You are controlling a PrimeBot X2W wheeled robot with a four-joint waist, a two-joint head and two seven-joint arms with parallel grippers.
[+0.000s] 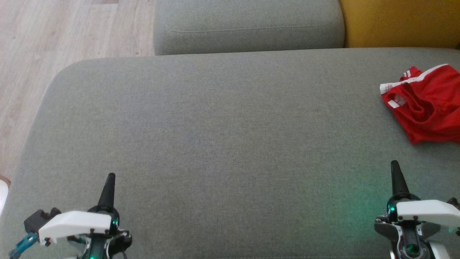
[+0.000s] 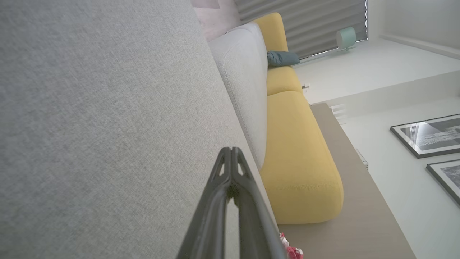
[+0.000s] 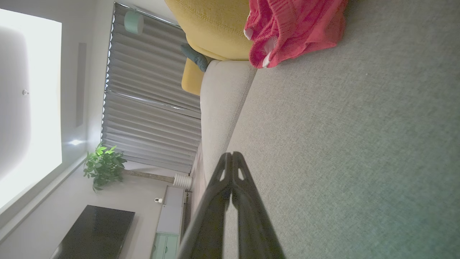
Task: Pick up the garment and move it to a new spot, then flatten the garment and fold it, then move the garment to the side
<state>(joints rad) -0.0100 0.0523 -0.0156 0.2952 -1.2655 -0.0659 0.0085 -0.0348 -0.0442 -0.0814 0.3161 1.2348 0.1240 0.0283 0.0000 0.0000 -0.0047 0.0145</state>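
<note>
Grey seat cushion (image 1: 222, 136) bears crumpled garment (image 1: 427, 108); yellow cushion (image 1: 399, 21) behind.

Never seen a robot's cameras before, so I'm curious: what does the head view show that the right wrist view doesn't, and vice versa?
Head view adds the shut left pincer. Right wrist view adds a potted plant and pleated window blinds. Both share the crumpled red jersey, the grey sofa seat, the yellow cushion and the shut right pincer.
</note>
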